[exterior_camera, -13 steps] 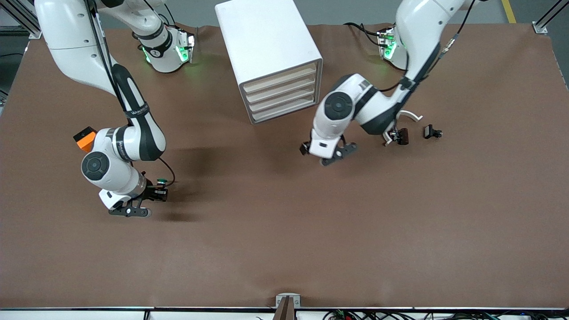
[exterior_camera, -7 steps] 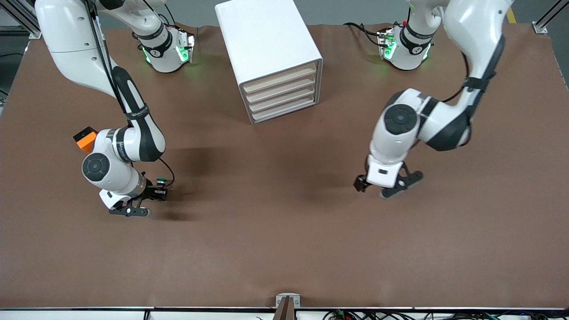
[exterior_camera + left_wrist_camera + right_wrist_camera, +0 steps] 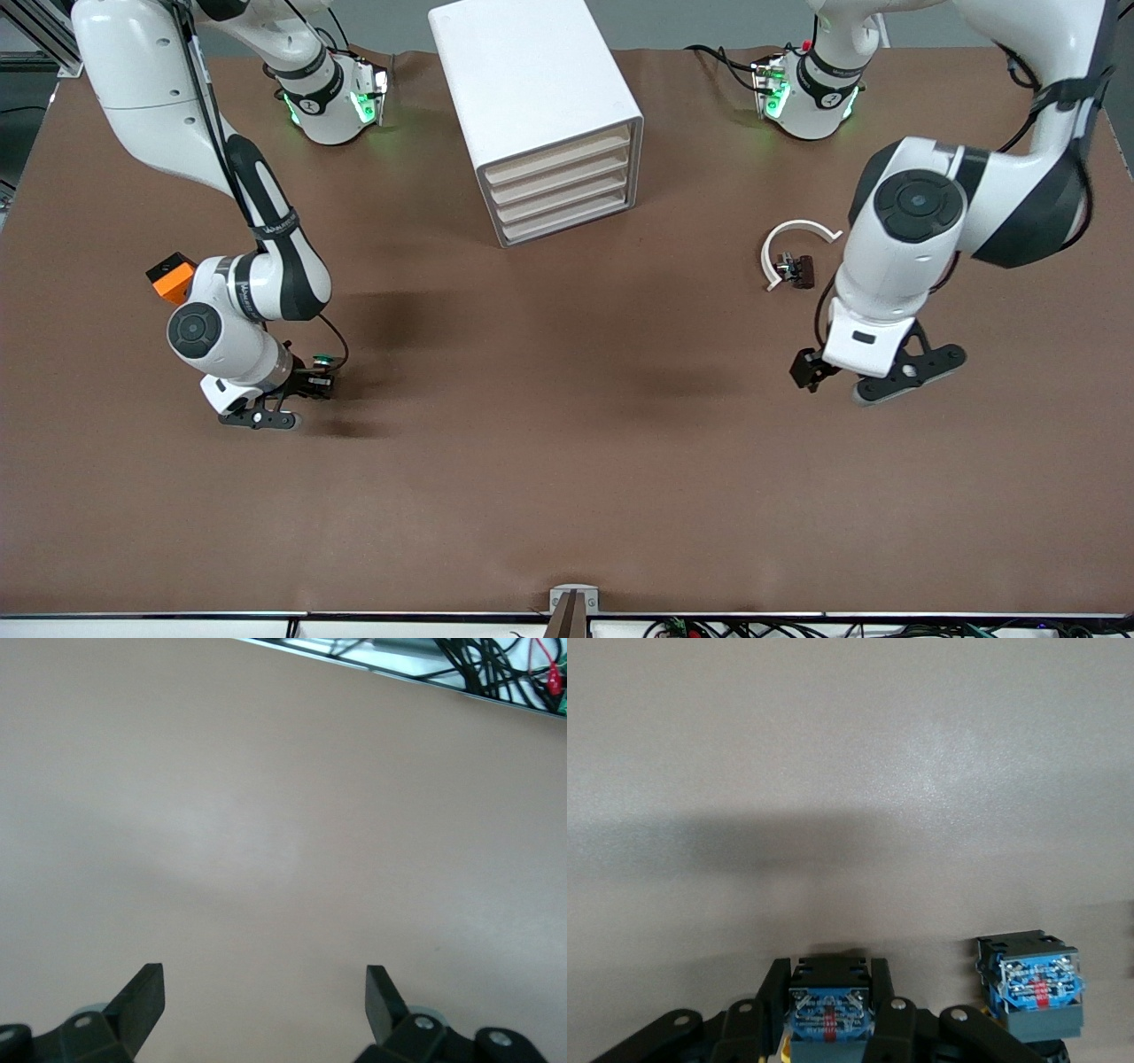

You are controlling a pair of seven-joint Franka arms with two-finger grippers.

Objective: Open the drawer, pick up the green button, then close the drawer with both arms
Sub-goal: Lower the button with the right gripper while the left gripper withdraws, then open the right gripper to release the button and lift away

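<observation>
Over bare table, left gripper point(image 3: 873, 377) swung farther from cabinet point(image 3: 540, 115), fingers spread, right gripper point(image 3: 297, 390) still pinching button point(image 3: 321, 361)

On my brown worktop point(image 3: 567, 461) a white curved clip point(image 3: 791, 239) lies touching what may be a small dark part point(image 3: 802, 270).

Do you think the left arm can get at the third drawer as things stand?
Probably yes: the left gripper hangs open and empty, the drawer faces bare table, and nothing stands between them.
</observation>
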